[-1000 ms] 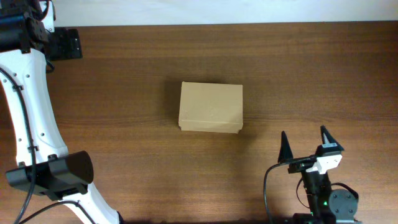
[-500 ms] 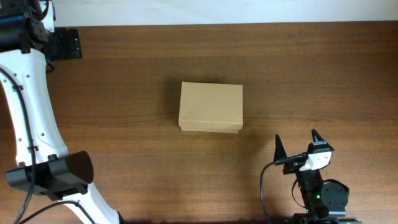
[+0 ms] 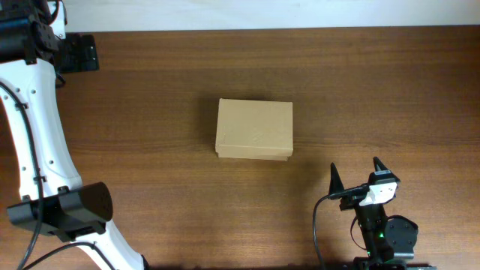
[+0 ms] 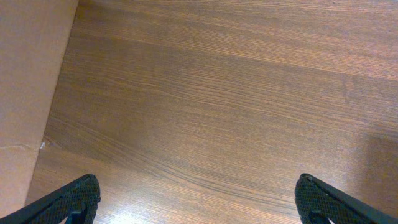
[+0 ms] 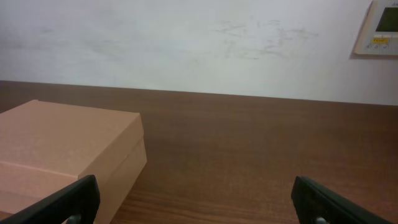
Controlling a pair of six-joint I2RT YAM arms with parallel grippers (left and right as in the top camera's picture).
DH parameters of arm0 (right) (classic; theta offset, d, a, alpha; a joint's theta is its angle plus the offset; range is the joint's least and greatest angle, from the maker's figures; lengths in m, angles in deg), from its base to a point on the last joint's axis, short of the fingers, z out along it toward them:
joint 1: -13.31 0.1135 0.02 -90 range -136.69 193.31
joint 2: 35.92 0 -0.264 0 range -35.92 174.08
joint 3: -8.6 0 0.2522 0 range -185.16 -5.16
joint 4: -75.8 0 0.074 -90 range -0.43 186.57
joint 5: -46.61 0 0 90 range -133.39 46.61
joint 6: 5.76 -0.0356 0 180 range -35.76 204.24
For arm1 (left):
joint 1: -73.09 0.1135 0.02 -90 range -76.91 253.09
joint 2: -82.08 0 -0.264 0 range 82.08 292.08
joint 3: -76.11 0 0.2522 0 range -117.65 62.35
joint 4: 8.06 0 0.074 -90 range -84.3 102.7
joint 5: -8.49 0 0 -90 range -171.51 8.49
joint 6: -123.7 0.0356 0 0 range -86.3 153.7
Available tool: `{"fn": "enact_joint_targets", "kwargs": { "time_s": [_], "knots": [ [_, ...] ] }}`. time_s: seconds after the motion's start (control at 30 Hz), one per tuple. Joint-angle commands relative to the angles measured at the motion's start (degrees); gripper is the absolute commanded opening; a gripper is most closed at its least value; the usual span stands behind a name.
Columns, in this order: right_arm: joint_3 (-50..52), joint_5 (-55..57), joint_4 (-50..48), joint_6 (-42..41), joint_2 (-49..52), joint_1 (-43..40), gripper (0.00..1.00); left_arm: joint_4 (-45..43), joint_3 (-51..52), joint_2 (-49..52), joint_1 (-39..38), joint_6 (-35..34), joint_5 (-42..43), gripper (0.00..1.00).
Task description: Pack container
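Note:
The container (image 3: 254, 129), a plain tan cardboard box, lies with its lid shut in the middle of the table. It also shows at the left of the right wrist view (image 5: 68, 149). My right gripper (image 3: 355, 177) is open and empty near the front edge, to the right of and in front of the box, pointing past the box's right side (image 5: 196, 200). My left gripper (image 3: 75, 54) is at the far left back corner, far from the box. In the left wrist view its jaws (image 4: 199, 199) are wide apart over bare wood, holding nothing.
The wooden table (image 3: 150, 112) ends at a pale wall (image 5: 199, 43) at the back. A wall panel (image 5: 379, 28) hangs at the right. A flat tan surface (image 4: 25, 81) borders the wood in the left wrist view; I cannot tell what it is.
My right gripper has shifted a little left and toward the front edge, still open. The box and the left arm have not moved.

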Motion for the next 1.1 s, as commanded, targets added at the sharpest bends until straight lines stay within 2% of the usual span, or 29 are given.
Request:
{"fn": "enact_joint_targets", "kwargs": {
  "time_s": [0.0, 0.47, 0.57, 0.67, 0.73, 0.87, 0.97, 1.07],
  "knots": [
    [0.6, -0.9, -0.3, -0.1, -0.7, 0.2, 0.99, 0.0, -0.9, -0.6, 0.1, -0.1, 0.4, 1.0],
    [0.6, -0.9, -0.3, -0.1, -0.7, 0.2, 0.99, 0.0, -0.4, -2.2, 0.1, -0.1, 0.3, 1.0],
    [0.6, -0.9, -0.3, -0.1, -0.7, 0.2, 0.99, -4.4, 2.2, -5.7, -0.2, -0.5, 3.2, 1.0],
    [0.6, -0.9, -0.3, -0.1, -0.7, 0.2, 0.99, -17.4, 11.0, -12.2, -1.3, -0.6, 9.8, 1.0],
    [0.6, -0.9, -0.3, -0.1, -0.7, 0.2, 0.99, -32.0, 21.4, -18.4, -2.6, -0.6, 12.9, 1.0],
    [0.6, -0.9, -0.3, -0.1, -0.7, 0.2, 0.99, -59.6, 44.1, -30.8, -5.5, -0.6, 13.1, 1.0],
    [0.6, -0.9, -0.3, -0.1, -0.7, 0.2, 0.99, -72.8, 60.3, -39.4, -6.6, -0.6, 13.1, 1.0],
    [0.6, -0.9, -0.3, -0.1, -0.7, 0.2, 0.99, -78.6, 75.0, -47.8, -6.8, -0.6, 13.1, 1.0]
  ]
}}
